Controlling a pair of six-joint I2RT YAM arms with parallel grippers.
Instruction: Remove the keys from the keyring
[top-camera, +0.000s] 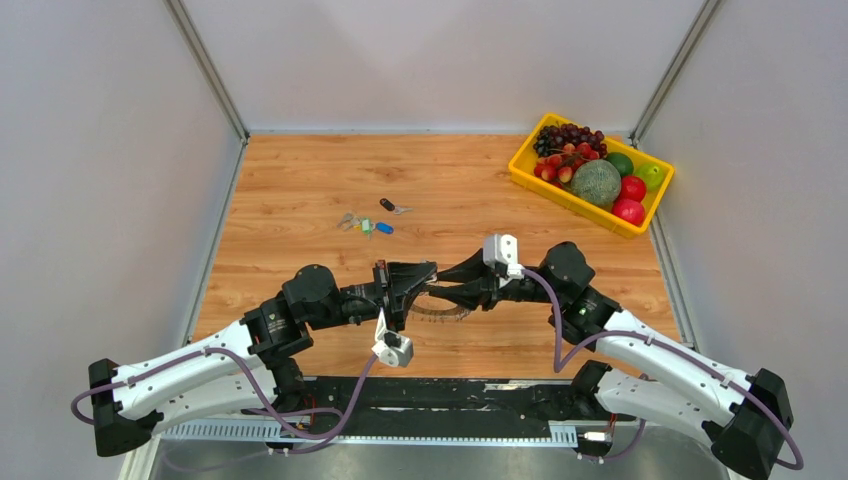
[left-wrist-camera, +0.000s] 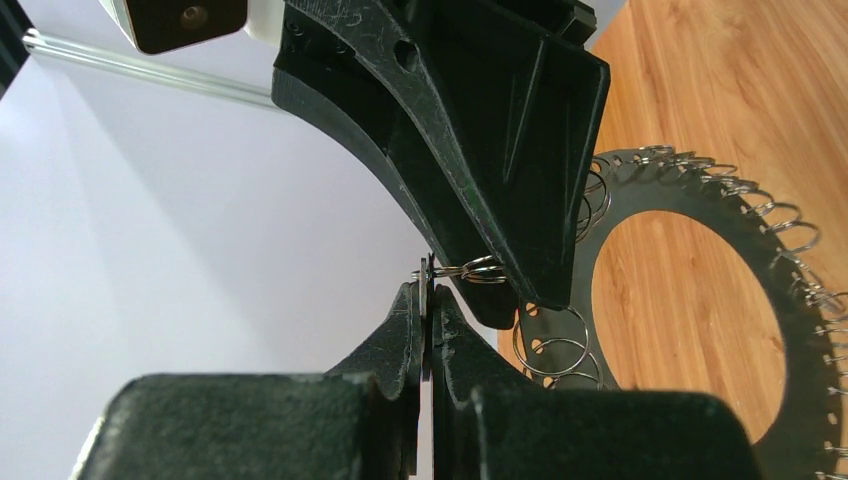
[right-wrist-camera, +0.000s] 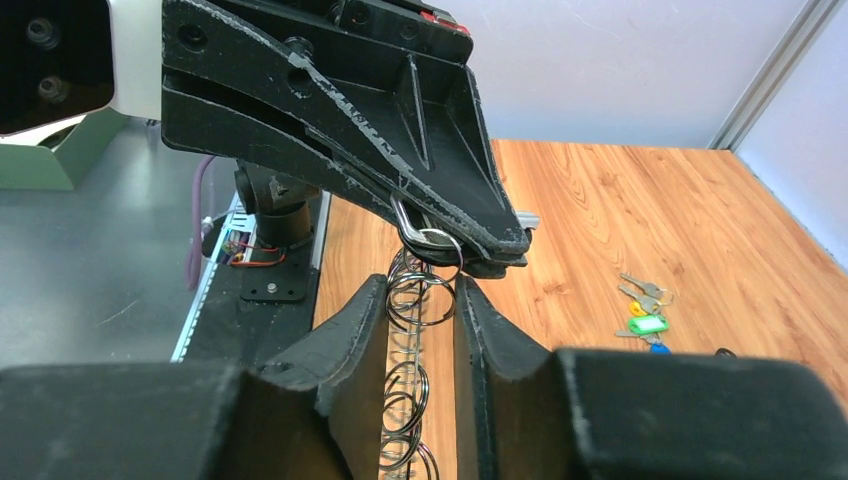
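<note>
The keyring (top-camera: 446, 314) is a large grey toothed ring hung with small wire split rings, mostly hidden under both grippers at the table's middle. My left gripper (top-camera: 430, 284) is shut on a small metal key, seen clearly in the left wrist view (left-wrist-camera: 428, 298), where the ring's flat face (left-wrist-camera: 690, 195) shows to the right. My right gripper (right-wrist-camera: 420, 300) straddles the rim (right-wrist-camera: 410, 400) edge-on, with a small split ring spanning the narrow gap between its pads. The keys (top-camera: 360, 223) with coloured tags lie loose on the table beyond, also in the right wrist view (right-wrist-camera: 645, 300). A dark-headed key (top-camera: 392, 206) lies beside them.
A yellow tray (top-camera: 560, 198) of fruit stands at the back right. Grey walls close the left, right and back sides. The black base rail (top-camera: 400, 400) runs along the near edge.
</note>
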